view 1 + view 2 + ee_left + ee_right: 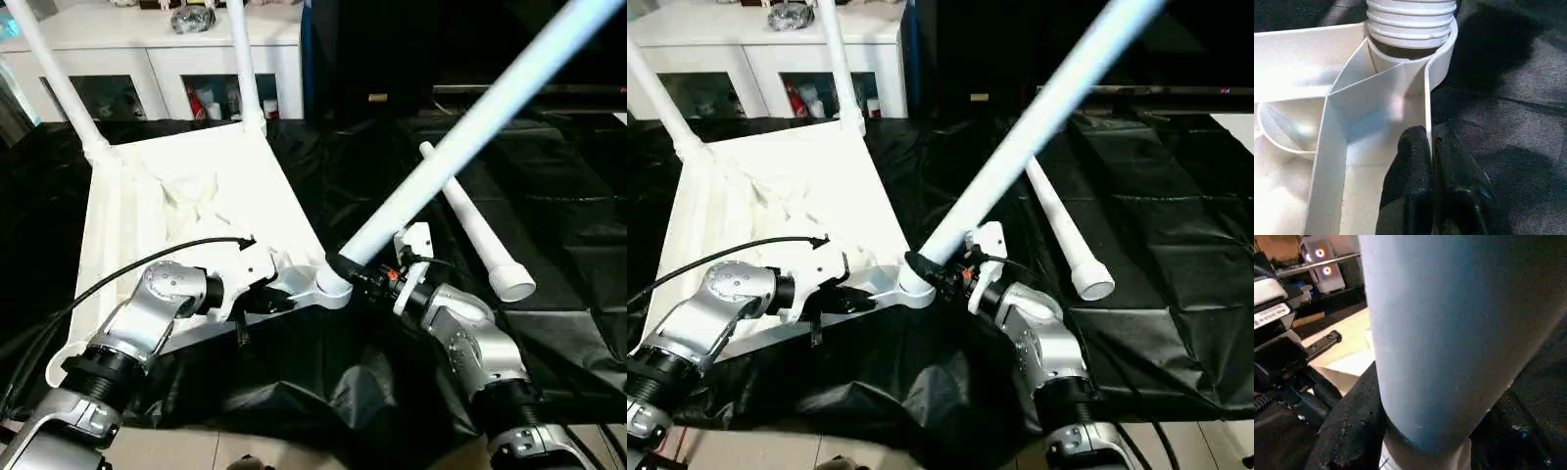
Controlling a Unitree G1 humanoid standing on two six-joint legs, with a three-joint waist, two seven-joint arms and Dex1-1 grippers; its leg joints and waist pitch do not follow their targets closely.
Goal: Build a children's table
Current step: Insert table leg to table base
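Between the right gripper's point(939, 272) black fingers: long white tapered tube leg point(1019, 142), pinched near its base, tilted at the corner socket point(1410, 36). Left gripper's point(1431, 147) fingers pinch white ribbed plastic tabletop's point(225, 196) rim wall just beside that socket.

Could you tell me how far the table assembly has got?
Two legs already stand in the far corners of the upturned tabletop. The right gripper holds a third leg, tilted, with its end at the near corner socket, while the left gripper pinches the tabletop's rim. Seating that leg remains, then the fourth leg, lying on the black sheet.
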